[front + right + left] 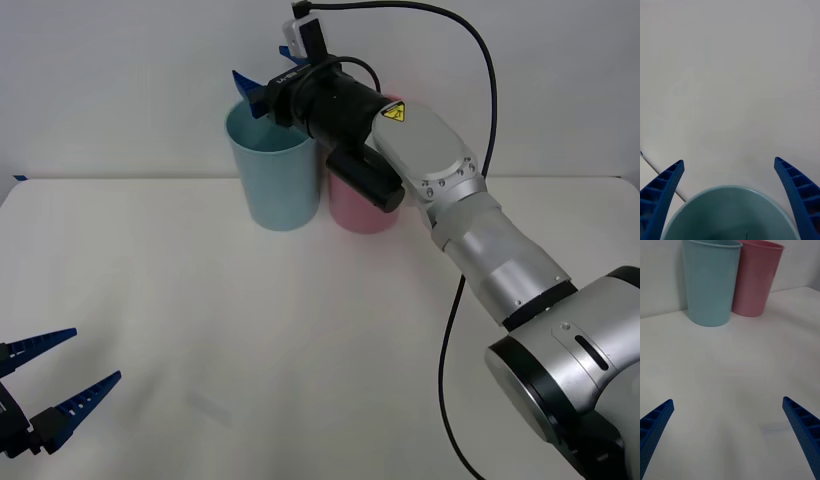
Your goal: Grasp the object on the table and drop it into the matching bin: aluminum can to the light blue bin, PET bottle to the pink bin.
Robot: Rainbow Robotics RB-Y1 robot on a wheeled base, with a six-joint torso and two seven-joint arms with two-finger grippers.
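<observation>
Pale teal-blue plastic bin point(272, 175), tall, cup-shaped and tapering toward its base, stands upright at the far edge of the wide white surface point(300, 330). The pink plastic bin point(355, 212) of the same shape stands just beside it, on the robot's right. From the right wrist view, the upper inner wall of the light blue bin point(730, 213) looks bare. Its bottom is cut off, so what lies in its depth cannot be told. The inside of the pink bin cannot be seen either, since the silver and black right arm crosses above it and covers its rim in the front view.

The right hand point(262, 80) hangs directly over the mouth of the light blue bin, its blue ribbed fingers point(662, 191) spread wide with nothing between them. A black cable point(490, 90) loops above that arm. The left hand point(92, 355) sits low at the near left corner of the surface, well apart from both bins, also released and holding nothing.
</observation>
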